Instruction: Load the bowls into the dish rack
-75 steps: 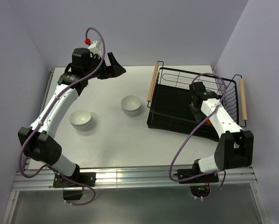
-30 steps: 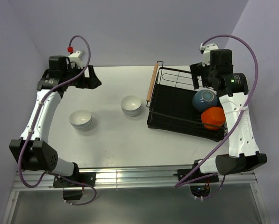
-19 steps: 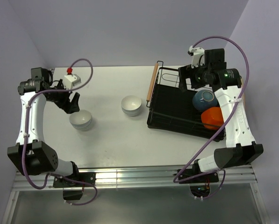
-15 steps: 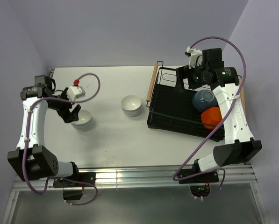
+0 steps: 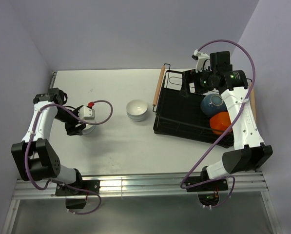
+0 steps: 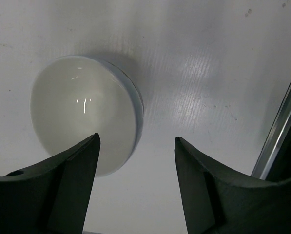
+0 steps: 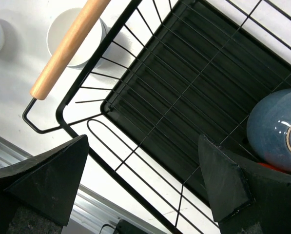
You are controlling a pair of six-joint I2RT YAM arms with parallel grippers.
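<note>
my left gripper (image 6: 136, 139) is open wide and holds nothing. it hangs over a white bowl (image 6: 82, 126) on the table (image 5: 121, 141). 1 finger (image 6: 62, 185) is over the bowl and the other is over bare table, so the bowl's rim sits between them. i cannot tell if i touch it. a 2nd rim shows just under the 1st (maybe 1 bowl sits in another). from the top view my left gripper (image 5: 76, 127) hides most of this bowl.

another white bowl (image 5: 137, 109) sits near the middle of the table, close to the dish rack (image 5: 177, 109) but not touching it.

my right gripper (image 7: 143, 141) is open wide too, with nothing in it. it hangs over the far part of the dish rack (image 7: 184, 83), near the wooden handle (image 7: 69, 48) on the left end. the blue bowl (image 7: 277, 129) is in the rack upside down. from the top i see the blue bowl (image 5: 213, 103) with the orange bowl (image 5: 222, 123) just beside it, both at the right end of the rack.
</note>
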